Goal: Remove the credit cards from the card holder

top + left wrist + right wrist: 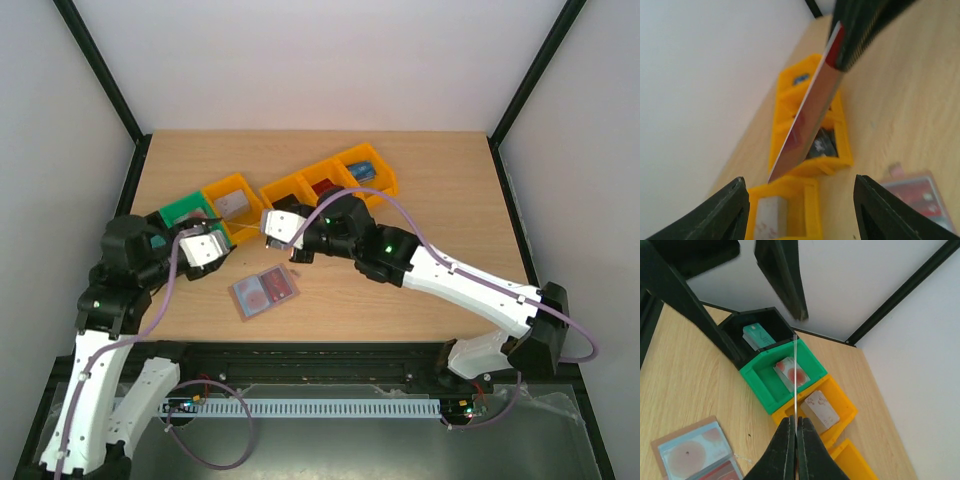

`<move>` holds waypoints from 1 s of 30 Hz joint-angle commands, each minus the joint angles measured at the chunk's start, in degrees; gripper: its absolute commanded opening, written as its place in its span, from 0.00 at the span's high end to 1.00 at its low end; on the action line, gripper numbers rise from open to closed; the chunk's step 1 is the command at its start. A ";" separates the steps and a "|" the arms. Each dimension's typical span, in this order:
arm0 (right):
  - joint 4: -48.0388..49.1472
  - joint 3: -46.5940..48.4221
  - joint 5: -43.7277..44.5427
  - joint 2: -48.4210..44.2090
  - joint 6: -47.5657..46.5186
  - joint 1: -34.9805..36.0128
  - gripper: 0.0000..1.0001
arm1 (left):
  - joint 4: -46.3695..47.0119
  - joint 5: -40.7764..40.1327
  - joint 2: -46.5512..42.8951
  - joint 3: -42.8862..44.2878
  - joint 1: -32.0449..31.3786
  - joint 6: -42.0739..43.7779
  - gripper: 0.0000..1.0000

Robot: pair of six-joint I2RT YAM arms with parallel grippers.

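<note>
Well: card in the air, wallet flat on the table

Nearest us, the flat tan-brown folding card holder (265,292) lies open on the light wooden table (420,190), blue lining up, with neither arm touching it. Just beyond it, the right gripper (796,422) has its black fingers pressed together on a thin glossy card with a red end (807,120), held clear of the table. The left gripper (800,195) hangs to the holder's left, fingers spread around nothing. Farther back sit the black plastic bin (775,320), the green bin (754,380) and the orange bins (845,405).
</note>
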 commanded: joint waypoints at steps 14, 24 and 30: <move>0.86 1.22 5.15 1.18 -6.04 6.52 0.98 | -10.93 1.96 3.29 4.85 -4.02 7.94 0.62; 0.95 1.24 5.21 0.96 -6.15 6.70 0.98 | -8.14 3.53 3.01 4.20 -4.37 3.94 0.97; 4.06 -1.42 9.02 -0.85 -4.72 6.50 0.68 | -2.34 -4.79 2.80 1.88 -3.55 -3.97 0.98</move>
